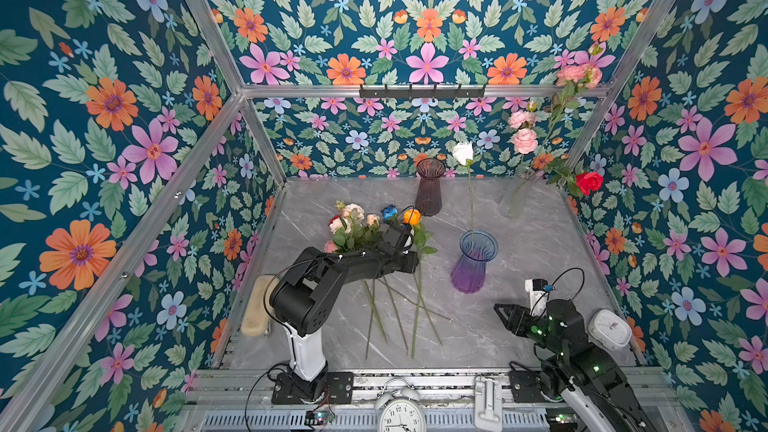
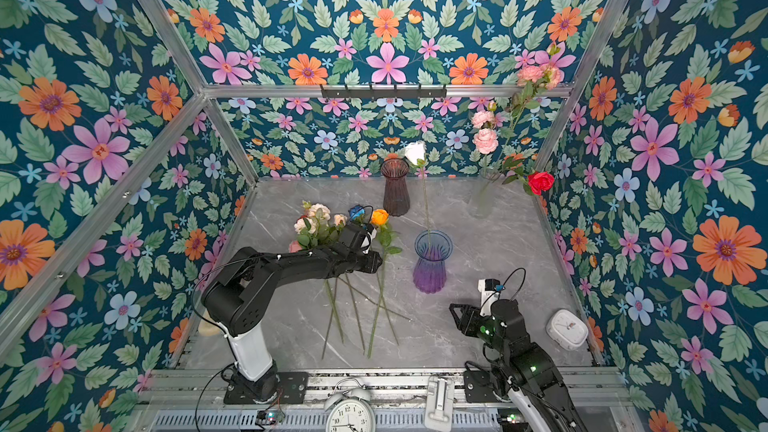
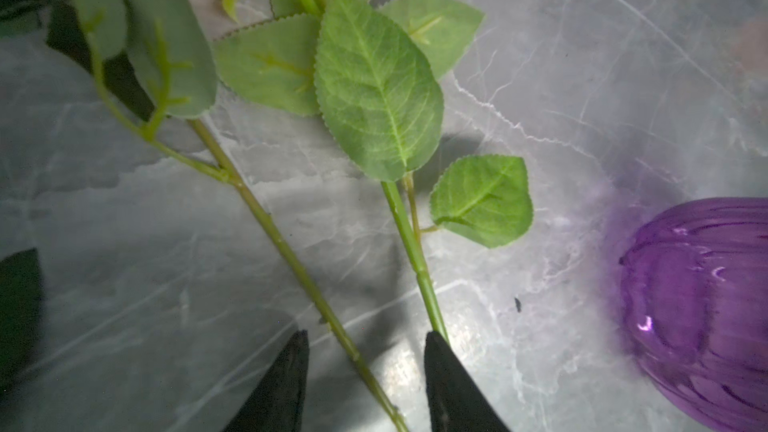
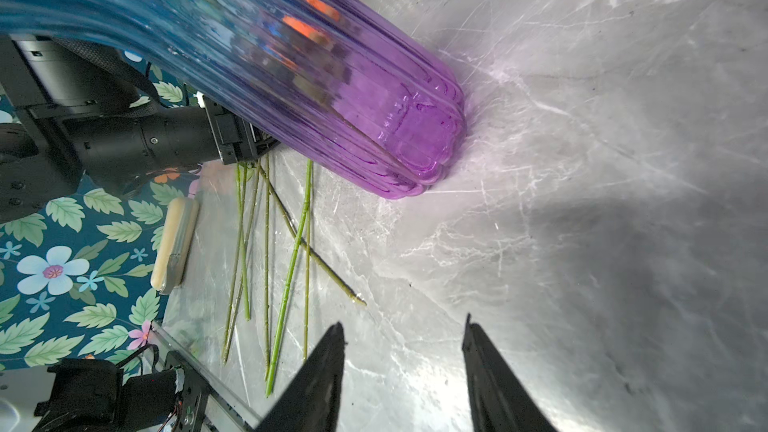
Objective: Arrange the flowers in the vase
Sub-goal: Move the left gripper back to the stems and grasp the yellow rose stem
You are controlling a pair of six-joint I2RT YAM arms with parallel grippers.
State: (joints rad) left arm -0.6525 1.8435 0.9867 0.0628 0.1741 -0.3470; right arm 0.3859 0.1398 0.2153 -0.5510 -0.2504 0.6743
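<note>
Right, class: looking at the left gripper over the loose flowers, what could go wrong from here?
1. The left gripper has open jaws straddling one stem while a second stem runs against a fingertip; closing might pinch both or neither.
2. The stems on the table cross each other, so lifting one may drag others.
3. The vase stands close, holding a tall white rose; a swing could tip it.

Taking the purple vase [image 1: 471,263] as clock centre. Bare marble [image 1: 548,251] from 2 through 5 o'clock; my right gripper [image 4: 404,322] sits at 5. At 9 to 10 the left arm [image 1: 353,265] and heaped flowers [image 1: 357,230] block me. Their stems [image 1: 395,317] fan across 7 to 8. Dark vase [image 1: 430,189] at 11, clear vase [image 1: 517,195] at 1, both at the back. A white rose [image 1: 462,152] stands up out of the purple vase's mouth.
</note>
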